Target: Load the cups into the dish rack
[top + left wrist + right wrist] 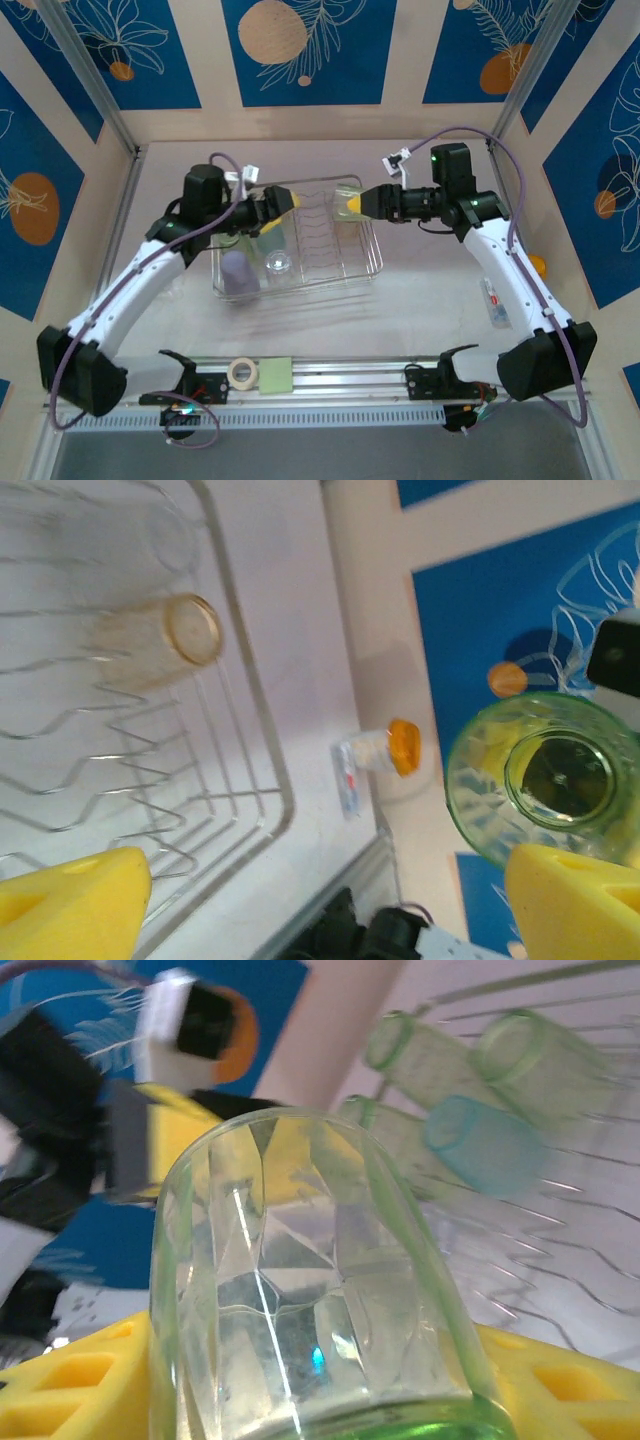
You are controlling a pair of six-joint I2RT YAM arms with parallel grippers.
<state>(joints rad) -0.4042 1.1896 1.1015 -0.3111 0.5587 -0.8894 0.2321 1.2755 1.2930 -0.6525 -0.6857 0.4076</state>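
Mind the left tool point(283, 203), spread wide and empty over the dish rack point(345, 268), to avoid a clash. With the right tool point(352, 203) clenched on a light green cup point(300, 1290), lower slowly into the rack beneath, beside the amber cup, before releasing.

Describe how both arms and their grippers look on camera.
Both match: white link shells, black joint housings with green lights, and a purple-grey cable looped along each. The left gripper and right gripper carry chunky yellow fingers.
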